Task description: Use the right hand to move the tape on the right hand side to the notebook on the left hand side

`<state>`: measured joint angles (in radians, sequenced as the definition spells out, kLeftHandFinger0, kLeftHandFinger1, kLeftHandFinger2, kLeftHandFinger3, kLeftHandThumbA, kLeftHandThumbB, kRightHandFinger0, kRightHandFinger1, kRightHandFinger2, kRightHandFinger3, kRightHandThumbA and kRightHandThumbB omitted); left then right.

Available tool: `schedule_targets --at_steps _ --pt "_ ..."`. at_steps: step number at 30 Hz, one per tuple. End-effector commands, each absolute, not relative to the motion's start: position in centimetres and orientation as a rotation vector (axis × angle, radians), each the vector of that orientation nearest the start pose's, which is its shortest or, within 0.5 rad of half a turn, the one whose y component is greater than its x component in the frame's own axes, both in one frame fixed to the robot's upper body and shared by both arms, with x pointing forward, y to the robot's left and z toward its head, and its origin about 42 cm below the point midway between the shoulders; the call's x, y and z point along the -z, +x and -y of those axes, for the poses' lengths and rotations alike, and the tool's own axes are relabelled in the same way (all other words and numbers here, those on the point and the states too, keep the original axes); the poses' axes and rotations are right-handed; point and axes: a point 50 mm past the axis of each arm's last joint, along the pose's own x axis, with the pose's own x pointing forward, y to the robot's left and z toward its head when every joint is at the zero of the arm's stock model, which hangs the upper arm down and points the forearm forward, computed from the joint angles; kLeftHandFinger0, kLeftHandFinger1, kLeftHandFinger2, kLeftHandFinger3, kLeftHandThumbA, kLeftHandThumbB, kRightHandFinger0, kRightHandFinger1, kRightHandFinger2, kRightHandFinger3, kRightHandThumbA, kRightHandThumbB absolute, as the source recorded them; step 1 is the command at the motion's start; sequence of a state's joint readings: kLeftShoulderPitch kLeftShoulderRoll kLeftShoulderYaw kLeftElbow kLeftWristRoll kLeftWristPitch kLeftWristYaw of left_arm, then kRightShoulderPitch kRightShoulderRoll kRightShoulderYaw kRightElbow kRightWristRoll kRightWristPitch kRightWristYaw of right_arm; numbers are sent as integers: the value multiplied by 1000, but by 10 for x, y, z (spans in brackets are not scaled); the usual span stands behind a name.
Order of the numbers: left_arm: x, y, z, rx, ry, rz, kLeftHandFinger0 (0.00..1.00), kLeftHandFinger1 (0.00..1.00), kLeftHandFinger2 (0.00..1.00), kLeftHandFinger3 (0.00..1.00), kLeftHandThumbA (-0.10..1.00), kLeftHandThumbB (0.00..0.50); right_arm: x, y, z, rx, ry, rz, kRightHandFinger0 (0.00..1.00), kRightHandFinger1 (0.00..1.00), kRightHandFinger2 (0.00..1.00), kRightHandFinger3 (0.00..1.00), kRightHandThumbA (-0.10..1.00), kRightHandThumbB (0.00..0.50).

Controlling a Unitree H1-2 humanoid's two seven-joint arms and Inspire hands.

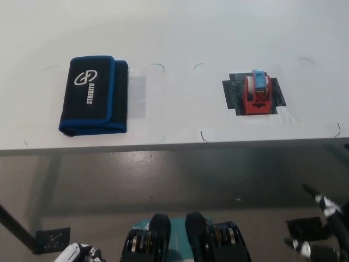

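A red tape dispenser with a blue top (258, 93) stands on a dark patch at the right of the white table (180, 33). At the table's left lies the notebook (94, 95), a black case with blue edging and a white logo. My black right hand (322, 229) hangs low at the lower right, below the table edge and well short of the tape, its fingers spread and holding nothing. Only a sliver of my white left hand (76, 254) shows at the bottom left edge.
The table's front edge (174, 146) runs across the middle of the picture, with grey floor below it. Thin black marks on the tabletop outline areas around the notebook and the tape. A dark table leg (16, 229) crosses the lower left.
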<state>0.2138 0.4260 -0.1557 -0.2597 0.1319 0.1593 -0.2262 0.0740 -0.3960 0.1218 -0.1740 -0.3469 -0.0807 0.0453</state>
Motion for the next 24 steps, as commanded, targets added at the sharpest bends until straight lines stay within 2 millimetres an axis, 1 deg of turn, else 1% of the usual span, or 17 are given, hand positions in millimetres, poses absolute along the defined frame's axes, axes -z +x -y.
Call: schedule_targets --at_steps 1,2,3,4,6,7,9,11,12,14,16,17,20,21,22,23,24 --pt "-121 210 -291 360 538 -166 426 405 469 572 327 73 -196 295 283 -183 -783 345 1000 1000 1000 1000 831 114" --pt "-121 210 -291 360 538 -160 402 390 461 570 330 79 -207 303 281 -181 -785 364 1000 1000 1000 1000 826 122" --pt "-121 208 -291 358 538 -162 399 389 459 570 330 79 -208 304 280 -184 -785 366 1000 1000 1000 1000 825 122" --pt "-121 208 -291 356 530 -160 375 375 454 564 352 74 -239 327 271 -165 -785 442 1000 1000 1000 1000 699 124" --pt "-121 207 -290 361 530 -161 401 393 467 567 346 68 -252 335 268 -152 -797 452 1000 1000 1000 1000 684 130" --pt "-120 208 -290 362 532 -161 409 401 471 569 346 60 -265 348 264 -139 -802 474 1000 1000 1000 1000 641 135" --pt "-120 209 -289 370 541 -152 415 400 467 563 363 60 -288 368 260 -124 -813 500 1000 1000 1000 1000 670 151" --pt "-120 209 -289 370 541 -152 416 401 466 562 366 59 -288 368 260 -124 -814 497 1000 1000 1000 1000 676 152" --pt "-119 209 -289 366 534 -154 399 389 455 556 379 70 -304 379 253 -124 -837 521 1000 1000 1000 1000 695 148" --pt "-118 208 -289 364 530 -158 380 377 447 554 371 72 -314 391 249 -126 -852 550 1000 1000 1000 1000 697 153" --pt "-121 209 -288 366 539 -159 385 382 449 556 370 64 -322 406 244 -120 -872 563 1000 1000 1000 1000 730 197" --pt "-122 211 -288 370 546 -153 386 382 449 555 373 63 -326 414 242 -117 -892 556 1000 1000 1000 1000 793 218" --pt "-121 211 -288 366 543 -156 386 383 452 555 365 60 -328 427 237 -124 -919 536 1000 1000 1000 1000 838 275" --pt "-120 211 -289 365 537 -157 387 383 453 554 362 61 -329 431 236 -134 -920 523 1000 1000 1000 1000 831 318" --pt "-120 211 -289 366 537 -157 391 386 456 555 370 69 -329 437 233 -147 -930 514 1000 1000 1000 1000 767 394" --pt "-120 211 -289 368 542 -157 395 388 458 556 381 68 -329 443 231 -160 -946 510 1000 1000 1000 1000 720 407" --pt "-120 212 -289 370 543 -158 403 395 465 562 387 65 -329 450 228 -170 -956 508 1000 1000 1000 1000 694 459"
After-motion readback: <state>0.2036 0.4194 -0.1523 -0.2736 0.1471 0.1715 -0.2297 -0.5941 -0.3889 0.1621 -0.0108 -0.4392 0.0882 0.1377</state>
